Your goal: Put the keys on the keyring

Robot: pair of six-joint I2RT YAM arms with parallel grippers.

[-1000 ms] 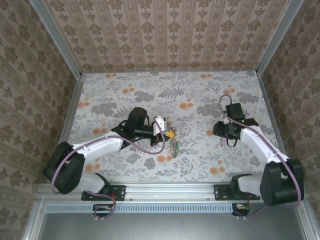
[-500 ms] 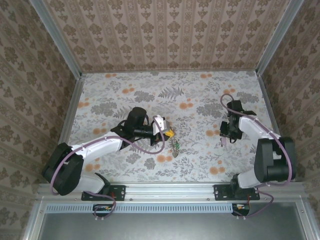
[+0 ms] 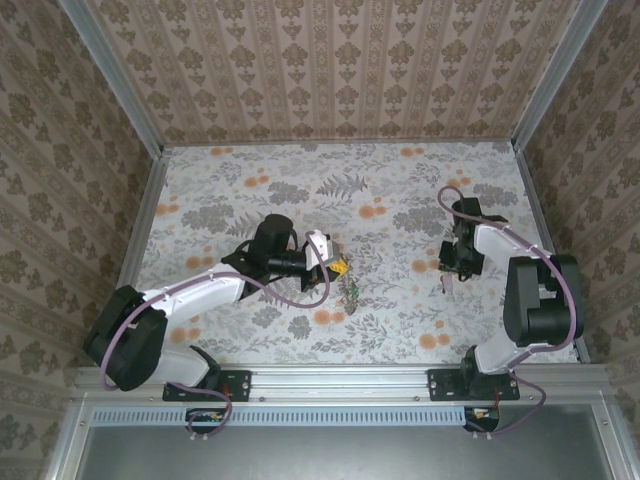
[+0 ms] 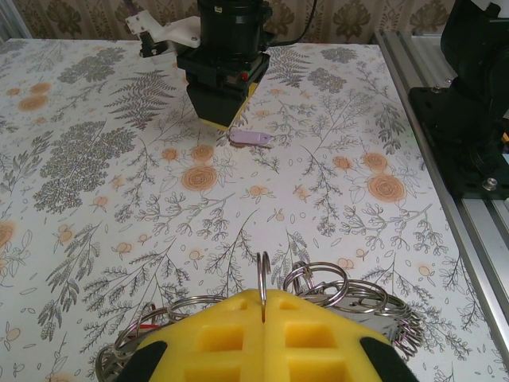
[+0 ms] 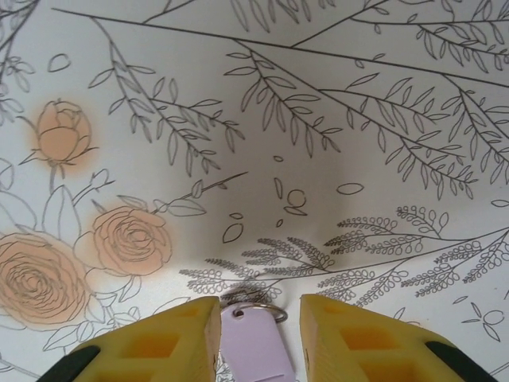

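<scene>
My left gripper (image 4: 262,301) is shut on a thin metal split ring (image 4: 262,270) that stands upright between its yellow pads. Under and around it lies a bunch of metal split rings (image 4: 354,293) with a red bit (image 4: 148,325) at its left; in the top view this bunch (image 3: 352,292) sits just past the left gripper (image 3: 340,268). My right gripper (image 5: 258,318) is open low over the table, its fingers either side of a lilac plastic tag (image 5: 256,350) on a small ring (image 5: 269,306). From the left wrist view, tag (image 4: 250,138) and right gripper (image 4: 226,118) show ahead. The large toothed keyring is out of view.
The floral table (image 3: 400,190) is walled with patterned panels on three sides. A metal rail (image 3: 340,380) with both arm bases runs along the near edge. The right arm's base (image 4: 477,119) stands beside the rail at the right of the left wrist view.
The right arm has lowered its gripper to the lilac tag. The left arm has not moved.
</scene>
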